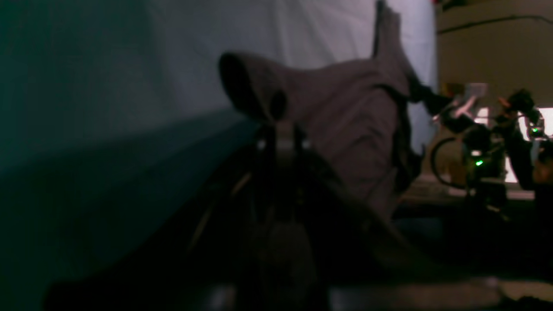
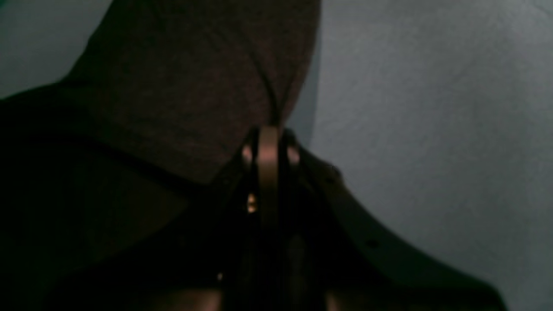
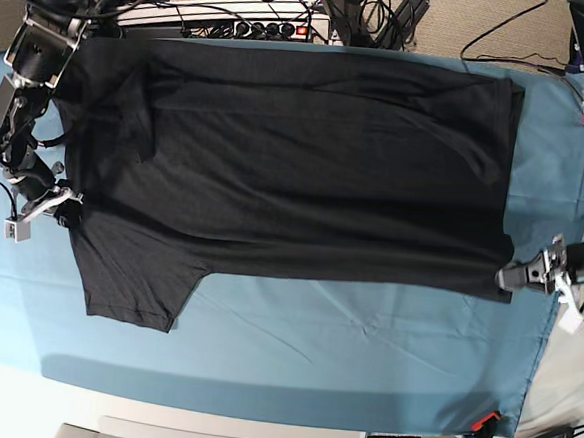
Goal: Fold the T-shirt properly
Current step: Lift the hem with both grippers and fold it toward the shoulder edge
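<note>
The black T-shirt [image 3: 306, 160] lies spread plain side up on the blue table cloth [image 3: 363, 344], its neck end to the left and its hem to the right. One sleeve [image 3: 132, 288] sticks out at the lower left. My left gripper [image 3: 511, 277] is shut on the hem's near corner at the right. In the left wrist view, cloth [image 1: 354, 125] bunches above the closed left gripper [image 1: 281, 129]. My right gripper [image 3: 72, 214] is shut on the shirt's left edge near the shoulder. In the right wrist view, the right gripper [image 2: 268, 138] pinches dark fabric [image 2: 185, 86].
Cables and a power strip [image 3: 256, 21] run along the table's back edge. A clamp [image 3: 478, 432] holds the cloth at the front right corner. The other arm [image 1: 497, 134] shows across the table in the left wrist view. Bare blue cloth spans the front half.
</note>
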Robot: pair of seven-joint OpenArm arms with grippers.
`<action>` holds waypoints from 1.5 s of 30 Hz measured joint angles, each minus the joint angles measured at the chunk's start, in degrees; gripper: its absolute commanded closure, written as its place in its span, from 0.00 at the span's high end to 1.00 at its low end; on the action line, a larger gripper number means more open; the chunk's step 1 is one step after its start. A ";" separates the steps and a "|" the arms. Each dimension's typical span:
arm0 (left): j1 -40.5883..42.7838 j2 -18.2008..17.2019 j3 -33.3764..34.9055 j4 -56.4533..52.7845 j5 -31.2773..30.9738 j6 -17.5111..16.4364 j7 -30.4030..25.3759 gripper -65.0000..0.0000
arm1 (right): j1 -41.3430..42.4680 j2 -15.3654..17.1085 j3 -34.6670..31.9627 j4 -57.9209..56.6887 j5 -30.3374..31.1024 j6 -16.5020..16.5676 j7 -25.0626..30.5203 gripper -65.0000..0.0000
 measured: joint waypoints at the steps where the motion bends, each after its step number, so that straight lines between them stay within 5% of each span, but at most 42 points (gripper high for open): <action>1: 0.37 -0.17 0.00 0.00 0.04 0.00 0.63 0.00 | -0.76 0.20 -0.02 1.05 0.04 0.04 -0.35 0.00; 15: 4.02 -2.51 0.00 0.52 -0.02 -0.04 1.90 0.00 | -7.04 6.05 -0.15 4.26 4.87 0.26 -4.98 0.00; 25: 5.84 -5.38 0.00 3.34 -0.46 -0.07 1.88 0.00 | -7.04 7.10 -0.17 4.31 8.02 0.44 -8.50 0.00; 45: 17.07 -4.92 0.17 13.66 -0.46 -0.09 1.86 0.00 | -10.08 10.08 -0.17 4.35 9.29 0.44 -12.74 0.00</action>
